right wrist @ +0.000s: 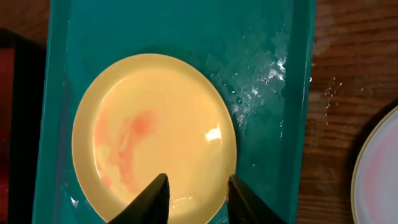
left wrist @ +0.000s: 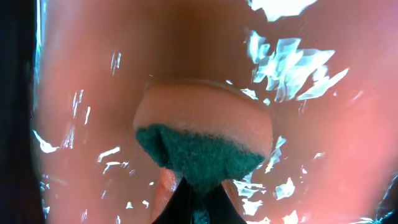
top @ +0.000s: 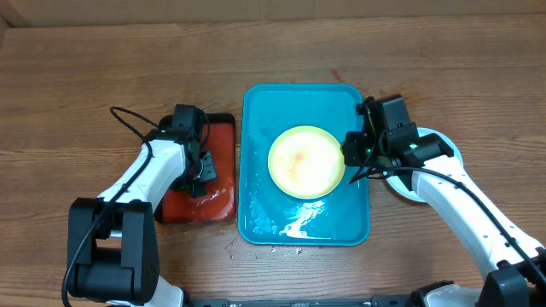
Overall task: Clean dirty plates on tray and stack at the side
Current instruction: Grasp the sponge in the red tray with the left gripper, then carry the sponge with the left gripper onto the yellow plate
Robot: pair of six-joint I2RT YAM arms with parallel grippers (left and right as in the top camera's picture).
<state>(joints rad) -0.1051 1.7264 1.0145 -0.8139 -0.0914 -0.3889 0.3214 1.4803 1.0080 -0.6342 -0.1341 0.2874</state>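
Right gripper is partly spread and grips nothing, its fingers over the near rim of the yellow plate. The plate lies flat mid-tray, with bare wet floor on every side. A second plate sits on the counter beyond the tray's right edge. Left gripper pinches a sponge over the red tray.

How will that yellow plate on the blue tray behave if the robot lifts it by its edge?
Probably slippery: water glistens on the tray around the yellow plate, so it may slide when nudged. It looks like thin, shallow plastic, so likely light and stiff rather than fragile. Lying flat, it should not roll.
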